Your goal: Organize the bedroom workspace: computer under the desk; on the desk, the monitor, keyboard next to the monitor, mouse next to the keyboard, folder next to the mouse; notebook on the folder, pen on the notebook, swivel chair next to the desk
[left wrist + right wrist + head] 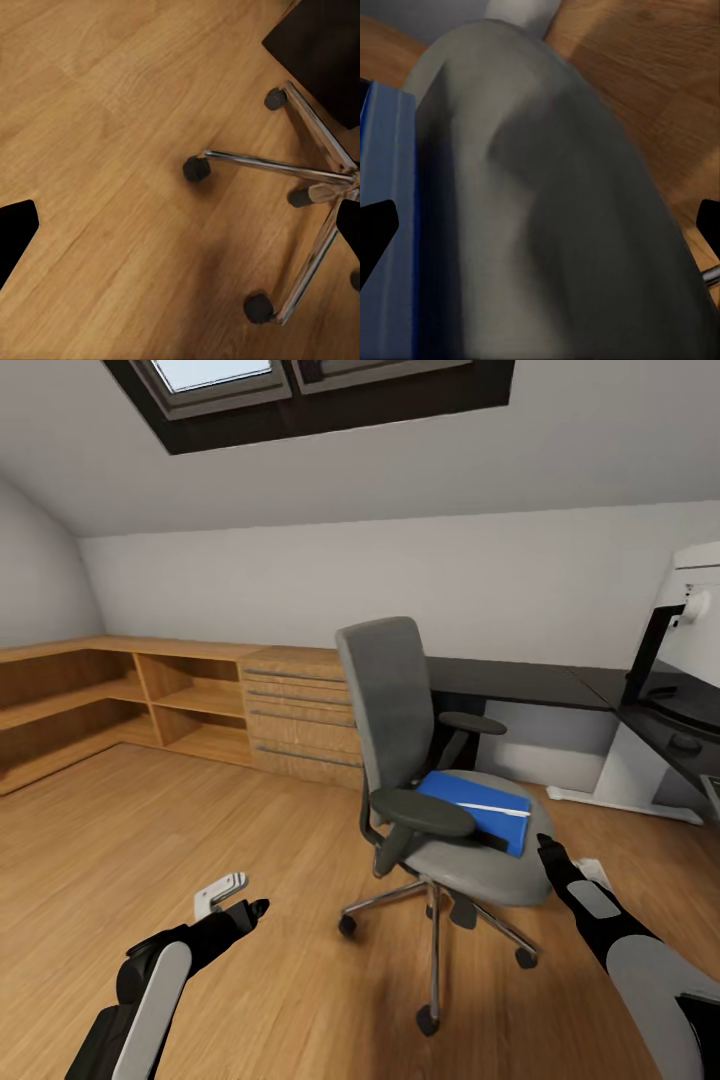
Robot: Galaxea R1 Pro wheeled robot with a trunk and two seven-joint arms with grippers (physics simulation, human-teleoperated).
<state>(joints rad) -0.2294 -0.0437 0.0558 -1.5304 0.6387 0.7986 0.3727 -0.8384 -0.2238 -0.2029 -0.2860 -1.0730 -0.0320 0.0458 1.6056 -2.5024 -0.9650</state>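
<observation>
The right hand (548,848) is seen hovering just past the front rim of the swivel chair (400,700) seat, nothing pinched. In the right wrist view both finger tips sit at opposite frame edges, so the hand is judged spread wide. The grey seat cushion lies directly below it, with the folder (390,225) beside, not touching.

In the head view the folder (478,808) is laid flat on the seat, toward the far side, near the hand but apart from it. A thin pale stick, likely the pen (492,809), is seen lying across its top. A notebook cannot be made out with certainty.

Handling judgement: the folder is taken to be light, thin and fairly stiff, with a slick cover. An edge pinch is suggested, at the side nearest the hand, where it lies well within the soft cushion. The pen is loose and likely to roll off if the folder is tilted. The chair is on castors (196,169) and may drift if pushed.

The left hand (250,913) is held low over the wood floor (150,840), well apart from the chair; its state cannot be told for sure.

The counter (520,682) stands behind the chair, with the monitor (700,610) at its right end.
</observation>
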